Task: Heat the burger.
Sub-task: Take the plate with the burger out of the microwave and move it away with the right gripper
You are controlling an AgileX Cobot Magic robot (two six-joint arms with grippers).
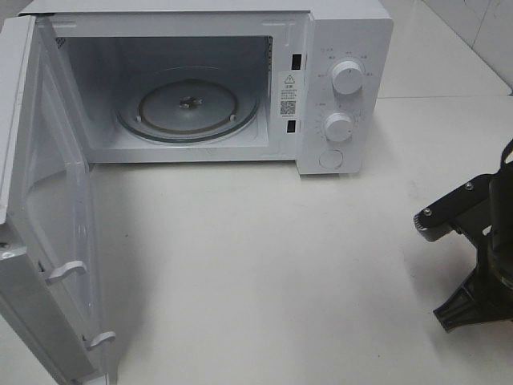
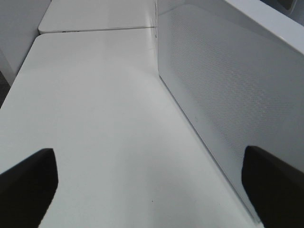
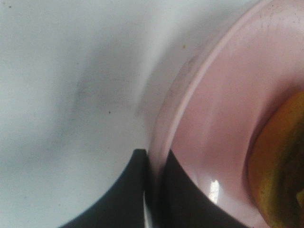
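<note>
Burger (image 3: 280, 166) sits on the pink plate (image 3: 223, 118) at the lower right of your right wrist view, only its golden edge showing. Your right gripper (image 3: 154, 190) pinches the plate's rim between its dark fingers. Your left gripper (image 2: 152, 185) hangs spread apart over the white table (image 2: 95, 118), beside the microwave door (image 2: 223, 104). In the high view, the microwave (image 1: 200, 88) stands open at top

This looks like a robot test bench dressed as a kitchen corner. A white countertop microwave (image 1: 200, 84) with two dials (image 1: 347, 78) and a glass turntable (image 1: 188, 104) stands door open on a bare white table (image 1: 264, 265), a white tiled wall (image 1: 481, 28) runs behind, and a black robot arm (image 1: 477, 257) reaches in from the edge.
</note>
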